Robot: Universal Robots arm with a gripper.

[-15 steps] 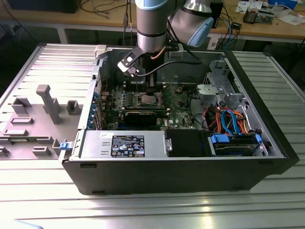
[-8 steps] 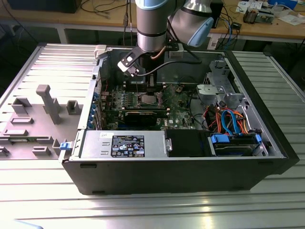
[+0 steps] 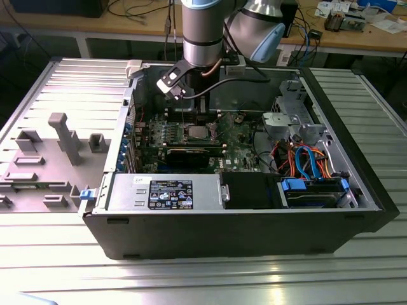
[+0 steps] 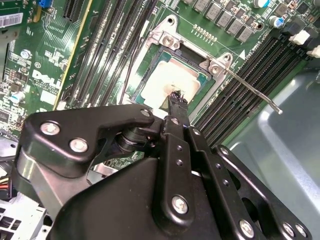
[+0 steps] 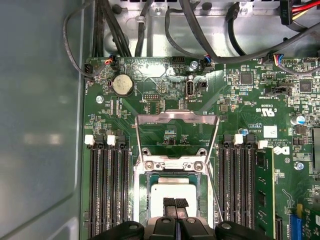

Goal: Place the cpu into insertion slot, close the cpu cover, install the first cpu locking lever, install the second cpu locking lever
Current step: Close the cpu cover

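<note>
The cpu (image 5: 175, 192) lies flat in the insertion slot (image 5: 142, 200), its pale metal top facing up; it also shows in the second wrist view as the cpu (image 4: 167, 80). My gripper (image 5: 175, 203) is shut, its two thin black fingertips (image 4: 178, 98) pressed together just over the chip's middle with nothing between them. The cpu cover (image 5: 177, 118) stands swung open behind the slot, its window showing green board. One thin locking lever (image 4: 250, 89) sticks out free beside the slot. In the exterior view the slot (image 3: 196, 132) sits mid-board under the arm.
Long black memory slots (image 5: 107, 185) flank the socket on both sides. Black cables (image 5: 200, 40) run along the case wall behind the board. The open case holds a power supply (image 3: 165, 194) and a drive cage with blue and orange cables (image 3: 305, 159).
</note>
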